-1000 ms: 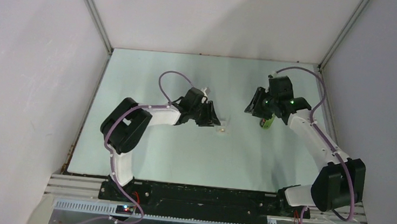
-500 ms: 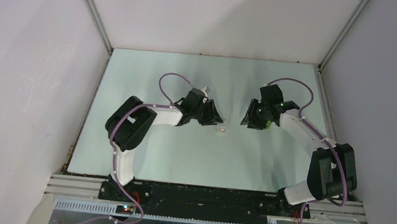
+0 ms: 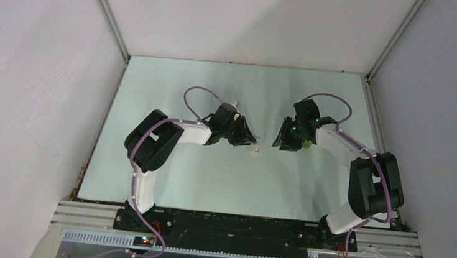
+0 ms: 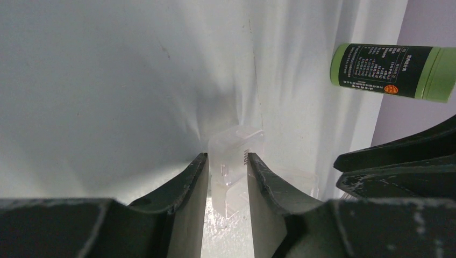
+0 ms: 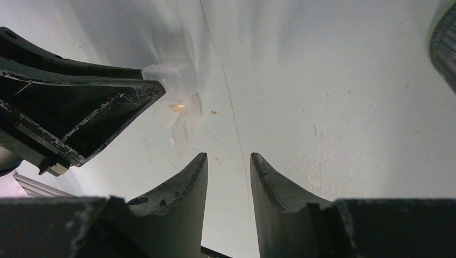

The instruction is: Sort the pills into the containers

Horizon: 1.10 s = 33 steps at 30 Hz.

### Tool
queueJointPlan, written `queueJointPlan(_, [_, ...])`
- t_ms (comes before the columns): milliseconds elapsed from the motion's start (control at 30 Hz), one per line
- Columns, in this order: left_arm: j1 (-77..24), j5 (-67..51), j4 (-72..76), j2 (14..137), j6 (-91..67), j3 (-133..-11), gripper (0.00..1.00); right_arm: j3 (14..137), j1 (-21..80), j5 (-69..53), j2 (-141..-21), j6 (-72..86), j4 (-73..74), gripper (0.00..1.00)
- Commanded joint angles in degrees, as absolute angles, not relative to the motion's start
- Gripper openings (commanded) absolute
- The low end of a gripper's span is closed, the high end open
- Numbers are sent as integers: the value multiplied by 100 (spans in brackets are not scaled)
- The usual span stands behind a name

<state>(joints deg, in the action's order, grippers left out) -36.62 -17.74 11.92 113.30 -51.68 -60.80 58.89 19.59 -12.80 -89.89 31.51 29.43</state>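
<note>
The clear two-compartment container [image 4: 235, 153] sits on the table between the fingers of my left gripper [image 4: 226, 161], which is shut on one compartment. In the top view the container [image 3: 256, 148] lies just right of the left gripper [image 3: 244, 139]. In the right wrist view the container [image 5: 169, 79] has its lid [image 5: 184, 128] open, an orange pill [image 5: 177, 108] inside it and a tiny orange pellet [image 5: 214, 112] on the table nearby. My right gripper [image 5: 228, 160] is open and empty, low over the table, a short way from the container; it also shows in the top view [image 3: 280, 142].
The green bottle [image 4: 392, 72] with a dark label stands upright behind the right gripper; it also shows in the top view [image 3: 306, 145]. The right gripper's black fingers [image 4: 398, 164] are close on the container's right. Walls enclose the table on three sides.
My right arm has come down toward the table. My left gripper has stayed at the container.
</note>
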Motion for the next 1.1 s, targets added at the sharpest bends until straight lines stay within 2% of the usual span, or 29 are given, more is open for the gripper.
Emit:
queueJointPlan(0, [-3682,-1521,974,11463,-5187,-6217,36,5880,2045,-1554,-9195,3093,2617,39])
queueJointPlan(500, [-3683,-1544,1024,11483,-5573,-6034,31,5879,2319,-2346,-9995,3212,1600,42])
queueJointPlan(700, [-3681,-1605,1069,11486,-5731,-5993,30,5880,2431,-2318,-10246,3239,1599,46])
queueJointPlan(1067, [-3673,-1676,1205,11479,-5858,-5918,29,5875,2487,-1979,-10440,3203,1612,46])
